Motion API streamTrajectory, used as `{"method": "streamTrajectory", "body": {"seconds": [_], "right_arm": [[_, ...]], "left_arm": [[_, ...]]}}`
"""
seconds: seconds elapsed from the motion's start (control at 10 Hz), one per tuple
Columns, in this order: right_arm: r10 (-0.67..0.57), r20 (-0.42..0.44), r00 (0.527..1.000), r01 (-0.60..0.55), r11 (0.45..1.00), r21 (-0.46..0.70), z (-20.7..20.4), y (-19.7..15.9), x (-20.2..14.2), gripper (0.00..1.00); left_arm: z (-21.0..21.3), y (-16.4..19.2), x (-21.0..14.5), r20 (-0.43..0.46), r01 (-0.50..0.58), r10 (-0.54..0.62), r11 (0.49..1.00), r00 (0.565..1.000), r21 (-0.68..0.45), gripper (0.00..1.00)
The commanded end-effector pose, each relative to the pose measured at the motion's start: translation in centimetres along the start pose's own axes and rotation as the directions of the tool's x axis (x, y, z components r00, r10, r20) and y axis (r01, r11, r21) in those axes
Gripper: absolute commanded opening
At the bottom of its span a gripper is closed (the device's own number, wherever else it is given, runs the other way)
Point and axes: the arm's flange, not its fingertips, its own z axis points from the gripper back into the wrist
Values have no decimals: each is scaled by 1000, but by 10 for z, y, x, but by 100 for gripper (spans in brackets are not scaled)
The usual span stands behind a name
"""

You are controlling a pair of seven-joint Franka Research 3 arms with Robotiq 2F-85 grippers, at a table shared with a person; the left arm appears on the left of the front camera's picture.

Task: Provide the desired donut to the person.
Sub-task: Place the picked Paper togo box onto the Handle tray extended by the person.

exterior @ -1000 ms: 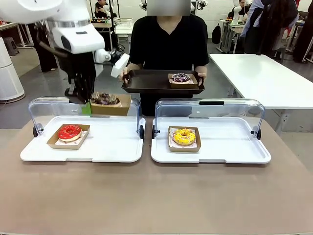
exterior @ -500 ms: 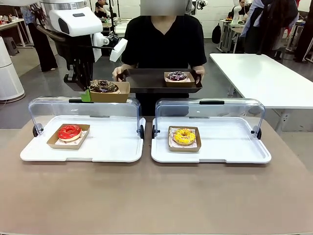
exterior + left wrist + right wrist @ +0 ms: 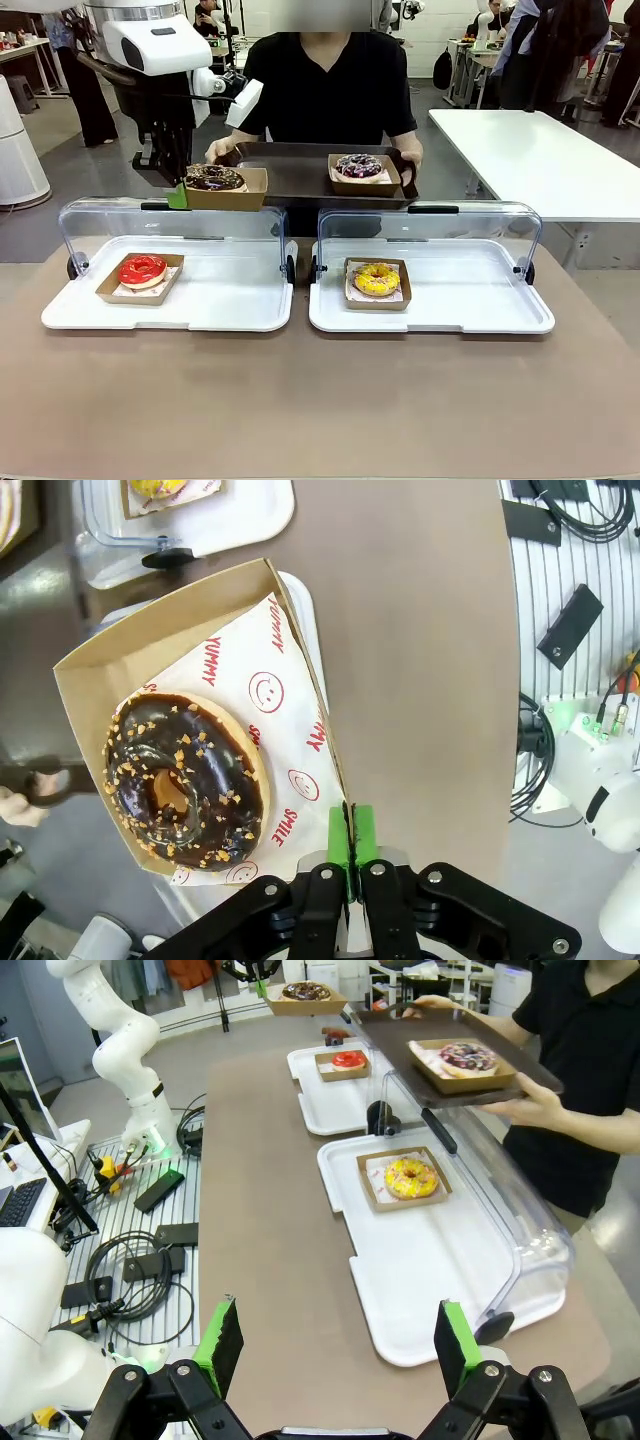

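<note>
Upper left of the front view: the left pincer (image 3: 176,192) is clamped on the edge of the cardboard tray (image 3: 226,190) holding the chocolate donut (image 3: 213,177), beside the person's (image 3: 335,85) dark tray (image 3: 300,170). The left wrist view resolves green pads (image 3: 341,838) pinching the rim. The right wrist view shows the right pincer (image 3: 335,1345) spread wide, holding nothing, above the tabletop (image 3: 270,1220).

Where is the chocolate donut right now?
In the front view the chocolate donut sits in its cardboard tray, held up at the left by the left gripper, beside the person's dark tray.

Likely a robotics lab: white tables (image 3: 540,150), floor cables (image 3: 130,1260).
</note>
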Motion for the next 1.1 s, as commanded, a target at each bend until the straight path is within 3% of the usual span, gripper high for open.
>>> {"method": "streamTrajectory", "body": {"seconds": [0.0, 0.9, 1.0], "right_arm": [[5, 19, 1000, -5, 1000, 0, 0, 0, 0, 100], [5, 19, 1000, -5, 1000, 0, 0, 0, 0, 100], [5, 19, 1000, -5, 1000, 0, 0, 0, 0, 100]], "left_arm": [[1, -1, 1, -1, 2, -2, 1000, 1000, 4, 0], [0, 0, 0, 0, 0, 0, 1000, 1000, 0, 2], [15, 15, 3, 8, 17, -17, 999, 1000, 46, 2]]}}
